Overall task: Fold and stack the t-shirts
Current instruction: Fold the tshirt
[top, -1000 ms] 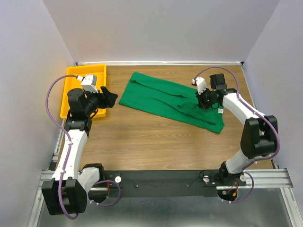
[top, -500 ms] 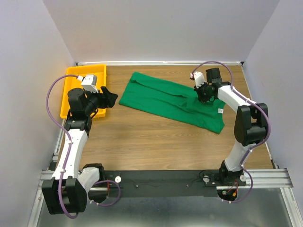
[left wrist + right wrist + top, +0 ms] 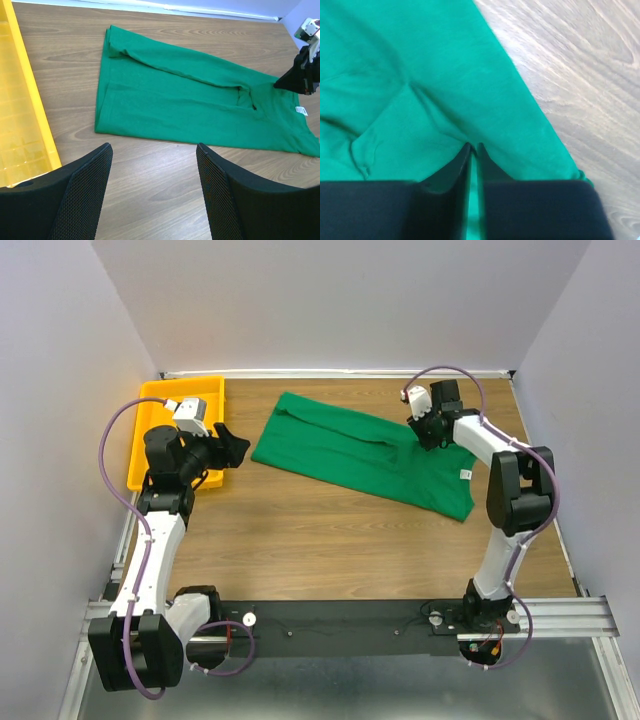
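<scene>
Wooden table (image 3: 300, 530) — left end effector (image 3: 154, 152) apart, right end effector (image 3: 472, 146) opening slightly over t-shirt (image 3: 340, 445), tag (image 3: 300, 110) unreadable.

I note one plain green t-shirt (image 3: 345, 450) folded into a long flat band, lying slantwise, far-left to near-right, small white tag (image 3: 465, 474) near its right end.
</scene>
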`<state>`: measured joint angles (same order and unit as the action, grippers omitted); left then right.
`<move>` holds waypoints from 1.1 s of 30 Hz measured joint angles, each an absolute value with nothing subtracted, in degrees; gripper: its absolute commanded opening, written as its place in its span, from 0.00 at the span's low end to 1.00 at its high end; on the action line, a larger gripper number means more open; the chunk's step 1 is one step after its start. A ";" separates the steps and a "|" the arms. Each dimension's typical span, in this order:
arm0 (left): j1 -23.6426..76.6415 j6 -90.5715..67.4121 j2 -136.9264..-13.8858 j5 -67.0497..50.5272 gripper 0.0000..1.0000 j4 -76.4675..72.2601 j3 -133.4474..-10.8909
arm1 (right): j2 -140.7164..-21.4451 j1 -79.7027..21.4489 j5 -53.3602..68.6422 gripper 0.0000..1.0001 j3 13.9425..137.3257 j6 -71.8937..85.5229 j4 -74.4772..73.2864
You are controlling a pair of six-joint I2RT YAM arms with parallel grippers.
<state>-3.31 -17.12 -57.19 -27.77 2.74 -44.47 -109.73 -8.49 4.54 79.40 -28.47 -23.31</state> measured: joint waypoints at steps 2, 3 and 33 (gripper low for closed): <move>-3.31 -17.12 -57.34 -27.77 0.76 2.72 -44.47 | -110.54 -8.49 3.03 0.53 79.48 -28.16 -22.52; -3.31 -17.12 -57.39 -27.81 0.76 2.74 -44.47 | -110.76 -8.49 2.31 0.60 79.48 -28.23 -22.31; -3.31 -17.17 -57.17 -28.21 0.76 2.70 -44.47 | -113.01 24.69 32.03 0.67 72.90 -12.95 -18.63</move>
